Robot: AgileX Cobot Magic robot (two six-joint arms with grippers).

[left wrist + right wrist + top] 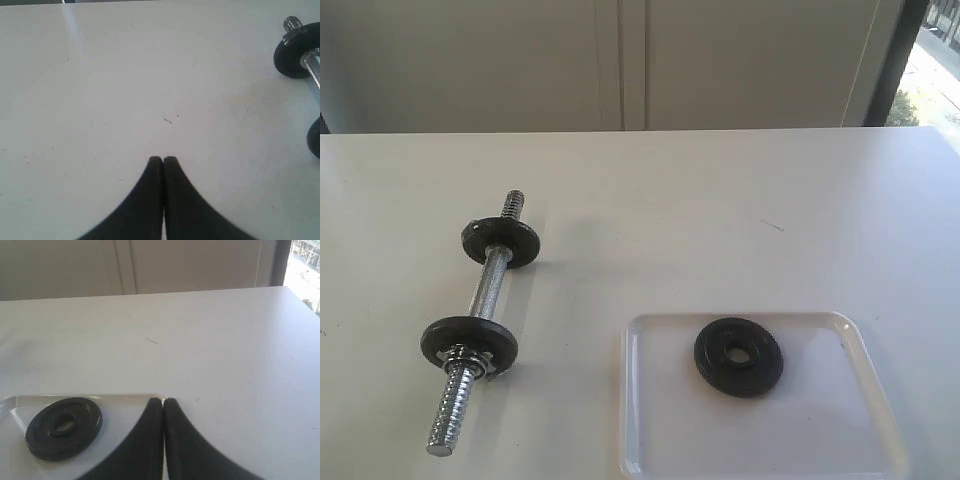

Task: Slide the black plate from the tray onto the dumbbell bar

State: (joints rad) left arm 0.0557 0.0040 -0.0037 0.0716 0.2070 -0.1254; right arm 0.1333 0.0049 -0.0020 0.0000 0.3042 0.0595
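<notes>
Left wrist view: the left claw [163, 160] is fully closed, both black fingers pressed tip to tip and gripping no object. It hangs over bare white tabletop [125, 75]. The dumbbell bar [312, 64] lies at the edge of this view, apart from the claw.

Right wrist view: the right claw [163, 401] is likewise closed and holds no object. Its tips appear over a corner of the tray [11, 409]. The black plate [64, 427] lies flat inside the tray, near the claw but not touching it.

Exterior view: the plate rests in the far half of the tray. The bar lies on the tabletop left of the tray, well apart from it, set at an angle. It carries a far disc [501, 241] and a near disc [469, 343], with smooth rod between them. A chrome nut [461, 357] sits against the near disc. Both threaded ends protrude.
</notes>
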